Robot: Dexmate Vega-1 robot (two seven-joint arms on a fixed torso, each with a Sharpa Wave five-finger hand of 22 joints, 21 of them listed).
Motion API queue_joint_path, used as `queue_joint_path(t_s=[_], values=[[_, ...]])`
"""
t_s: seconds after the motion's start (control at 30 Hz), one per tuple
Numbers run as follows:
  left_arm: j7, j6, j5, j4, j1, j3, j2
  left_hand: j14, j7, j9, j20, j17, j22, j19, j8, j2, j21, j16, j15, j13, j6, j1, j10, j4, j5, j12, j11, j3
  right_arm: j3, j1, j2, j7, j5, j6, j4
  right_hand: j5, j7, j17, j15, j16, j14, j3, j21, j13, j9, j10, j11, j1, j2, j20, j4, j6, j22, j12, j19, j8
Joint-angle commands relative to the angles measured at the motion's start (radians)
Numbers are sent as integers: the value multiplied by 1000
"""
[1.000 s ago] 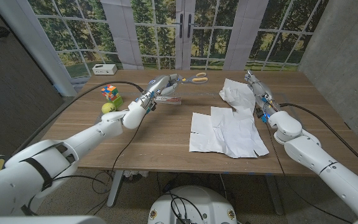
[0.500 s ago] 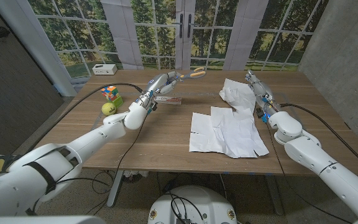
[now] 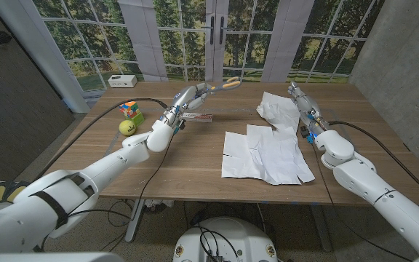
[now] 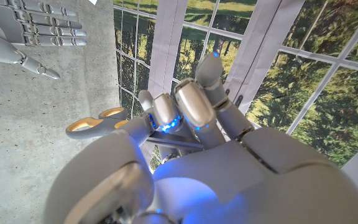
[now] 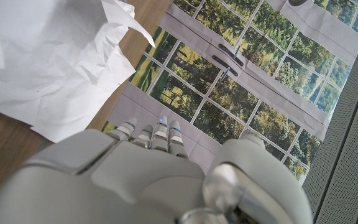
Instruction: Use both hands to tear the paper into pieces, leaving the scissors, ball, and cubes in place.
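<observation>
White paper (image 3: 264,153) lies torn and creased on the wooden table (image 3: 188,164), with a crumpled piece (image 3: 276,109) behind it; the paper (image 5: 55,62) also shows in the right wrist view. My left hand (image 3: 193,95) holds the orange-handled scissors (image 3: 229,83) up off the table. In the left wrist view the scissors' handles (image 4: 98,121) stick out past my left hand (image 4: 185,118). My right hand (image 3: 297,95) hovers beside the crumpled piece with straight fingers, holding nothing; it appears again as the right hand (image 4: 23,34) and the right hand (image 5: 148,168).
A coloured cube (image 3: 128,107) and a green cube (image 3: 137,116) stand at the table's left, with a yellow-green ball (image 3: 126,126) in front of them. A white box (image 3: 122,81) sits at the far left edge. A small red-and-white item (image 3: 197,116) lies under my left hand.
The scissors were already in my left hand a second ago; now the hand holds them a little higher. My right hand and the paper have not moved.
</observation>
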Motion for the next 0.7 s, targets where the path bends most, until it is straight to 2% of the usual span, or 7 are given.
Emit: queue_joint_path(t_s=[0.03, 0.2, 0.27, 0.3, 0.4, 0.5, 0.7], values=[[1, 5, 39, 3, -13, 3, -2, 8, 0, -2, -77, 2, -2, -2, 4, 0, 18, 12, -1, 4, 12, -9, 13, -2, 0, 7, 1, 11, 32, -39, -30, -14, -5, 4, -43, -5, -5, 1, -3, 4, -10, 8, 4, 3, 2, 0, -7, 9, 4, 4, 1, 8, 1, 1, -9, 1], [1, 1, 56, 13, -20, 17, -1, 7, 0, -7, -77, 2, -27, -11, 4, -1, 20, 19, -1, 3, 17, -11, 11, -3, -2, 6, 2, 12, 56, -66, -56, -28, -12, -6, -86, -8, -38, 1, 9, 4, -14, 17, 4, 4, 3, -4, 18, 17, 5, 8, -3, 43, 1, 0, -12, 13], [10, -4, 79, 24, -31, 29, 0, 6, 0, -10, -77, 1, -22, -5, 3, 0, 30, 20, -1, 3, 17, -12, 12, -3, -2, 6, 1, 14, 66, -78, -70, -38, -20, -17, -108, -11, -44, 1, 9, 5, -15, 24, 5, 5, 3, 10, -32, 21, 5, 9, -5, 58, 1, 7, -12, 16], [12, -7, 83, 29, -34, 34, -1, 6, 0, -7, -77, 1, -25, -8, 5, 0, 29, 20, -1, 3, 17, -12, 12, -3, -2, 6, 1, 15, 70, -83, -78, -43, -25, -25, -120, -11, -52, 1, 10, 6, -14, 26, 4, 5, 3, 19, -38, 23, 4, 11, -6, 69, 1, 10, -13, 19], [9, -19, 79, 49, -41, 43, -8, 6, 0, -9, -77, 1, -31, -9, 3, 0, 31, 21, -1, 3, 14, -13, 12, -4, -3, 6, 2, 15, 82, -96, -95, -47, -30, -42, -147, -14, -55, 1, 9, 6, -13, 32, 4, 5, 4, 46, -5, 26, 3, 13, -8, 90, 1, 21, -17, 23], [14, -28, 81, 71, -51, 53, -17, 5, 2, -7, -77, 1, -34, -6, 5, 0, 41, 23, -1, 3, 14, -14, 11, -4, -3, 6, 1, 17, 90, -105, -105, -55, -39, -54, -168, -14, -56, 1, 11, 7, -12, 35, 3, 6, 4, 44, 5, 30, 3, 16, -10, 97, 1, 20, -19, 24], [29, -39, 99, 104, -72, 76, -29, 4, 0, -18, -77, 1, -45, -15, 0, -1, 51, 24, -1, 3, 13, -17, 8, -3, -3, 6, 2, 21, 102, -115, -126, -66, -73, -68, -207, -20, -96, 1, 17, 6, -12, 63, 4, 6, 10, 33, -18, 64, 5, 29, -30, 273, 1, 16, -28, 78]])
